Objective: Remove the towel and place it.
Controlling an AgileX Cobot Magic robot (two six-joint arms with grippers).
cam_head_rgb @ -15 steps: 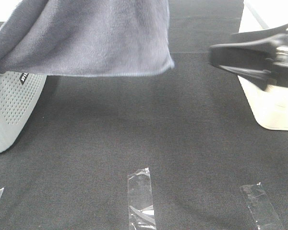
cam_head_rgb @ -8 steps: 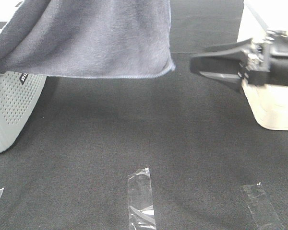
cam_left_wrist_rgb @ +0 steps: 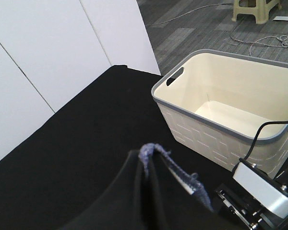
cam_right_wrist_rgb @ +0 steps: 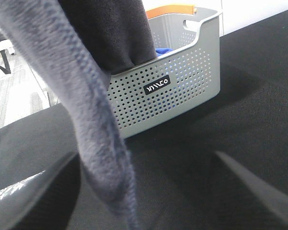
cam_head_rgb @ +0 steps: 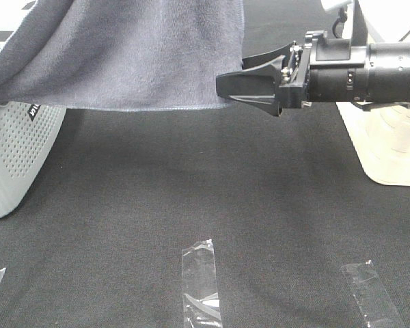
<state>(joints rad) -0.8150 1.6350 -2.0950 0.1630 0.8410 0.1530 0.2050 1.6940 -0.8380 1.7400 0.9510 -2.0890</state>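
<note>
The grey-lavender towel [cam_head_rgb: 137, 55] hangs from above the picture, its stitched hem above the black table, its left part draped over the perforated basket [cam_head_rgb: 14, 157]. My left gripper [cam_left_wrist_rgb: 149, 165] is out of the exterior view; in the left wrist view it is shut on a pinched fold of the towel [cam_left_wrist_rgb: 151, 149]. My right gripper [cam_head_rgb: 227, 82] reaches in from the right, open, at the towel's lower right corner. In the right wrist view the towel's edge [cam_right_wrist_rgb: 96, 129] hangs between the spread fingers [cam_right_wrist_rgb: 38, 191].
A cream basket [cam_head_rgb: 389, 157] stands at the right, empty inside in the left wrist view [cam_left_wrist_rgb: 230, 120]. The perforated basket [cam_right_wrist_rgb: 173, 86] holds a small blue cloth [cam_right_wrist_rgb: 163, 50]. Tape strips [cam_head_rgb: 199, 280] mark the black table [cam_head_rgb: 191, 191] near the front.
My right gripper has moved left from beside the cream basket to the towel's lower right corner. The towel hangs about as before.
</note>
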